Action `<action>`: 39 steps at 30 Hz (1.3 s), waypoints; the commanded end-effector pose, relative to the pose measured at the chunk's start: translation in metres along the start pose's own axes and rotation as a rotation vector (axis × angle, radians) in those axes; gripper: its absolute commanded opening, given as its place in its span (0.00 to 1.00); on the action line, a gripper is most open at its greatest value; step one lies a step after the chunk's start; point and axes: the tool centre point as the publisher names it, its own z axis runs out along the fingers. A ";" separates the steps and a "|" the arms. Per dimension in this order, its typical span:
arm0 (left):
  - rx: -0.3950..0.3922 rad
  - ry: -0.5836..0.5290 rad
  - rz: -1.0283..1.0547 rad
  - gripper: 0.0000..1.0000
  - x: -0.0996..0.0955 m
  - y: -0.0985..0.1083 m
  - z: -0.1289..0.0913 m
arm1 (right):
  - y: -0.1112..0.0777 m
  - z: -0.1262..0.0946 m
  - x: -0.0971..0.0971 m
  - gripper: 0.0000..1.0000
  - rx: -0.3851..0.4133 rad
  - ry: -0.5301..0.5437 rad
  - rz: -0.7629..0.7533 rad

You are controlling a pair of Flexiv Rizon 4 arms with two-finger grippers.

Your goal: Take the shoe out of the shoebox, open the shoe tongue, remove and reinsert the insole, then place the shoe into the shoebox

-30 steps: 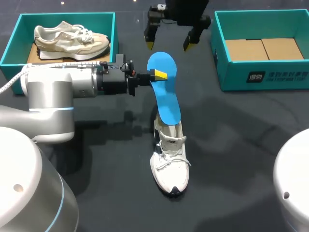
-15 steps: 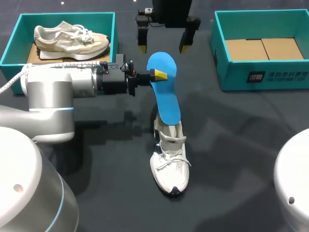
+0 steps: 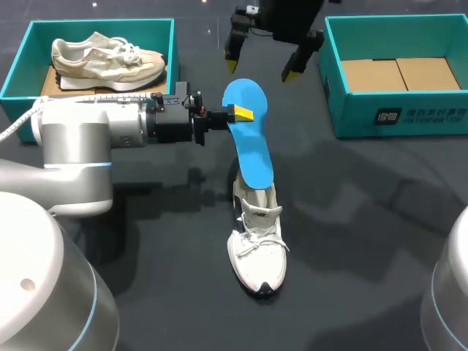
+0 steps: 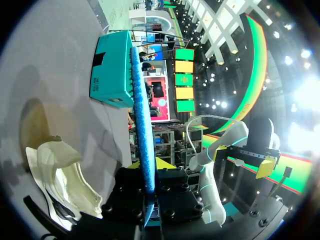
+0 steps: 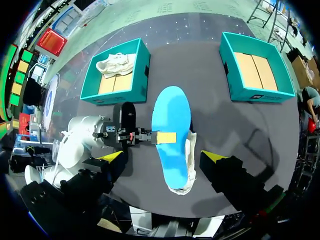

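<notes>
My left gripper [image 3: 241,113] is shut on the edge of a blue insole [image 3: 247,135], held up over the table. The insole's lower end is well above a white shoe [image 3: 257,238] that stands on the dark table. In the left wrist view the insole [image 4: 142,110] shows edge-on between the fingers, with the shoe [image 4: 55,170] below and beside it. My right gripper [image 3: 260,70] hangs open above the insole's far end, holding nothing. Its wrist view looks down on the insole [image 5: 172,120], the shoe [image 5: 190,162] and my left gripper [image 5: 162,137].
A teal shoebox [image 3: 14,69] at the back left holds a second, beige shoe [image 3: 110,58]. A teal shoebox [image 3: 398,113] at the back right has only cardboard on its floor. Both boxes [image 5: 142,75] [image 5: 226,62] flank the insole.
My right gripper swung left and then back to the right above the insole, turning a little. The left arm, the insole and the shoe have kept still.
</notes>
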 end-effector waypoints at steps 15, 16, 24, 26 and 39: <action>0.000 0.000 0.000 0.00 0.000 0.001 -0.001 | -0.007 0.025 -0.049 1.00 0.003 0.711 0.014; 0.000 0.000 0.000 0.00 0.000 0.001 -0.001 | -0.008 0.025 -0.050 1.00 0.007 0.724 0.014; 0.000 0.000 0.000 0.00 0.000 0.001 -0.001 | -0.012 0.026 -0.055 1.00 0.044 0.794 0.056; 0.000 0.000 0.000 0.00 0.000 0.001 -0.001 | -0.012 0.029 -0.056 1.00 0.052 0.809 0.065; 0.000 0.000 0.000 0.00 0.000 0.001 -0.001 | -0.014 0.042 -0.058 1.00 0.094 0.876 0.100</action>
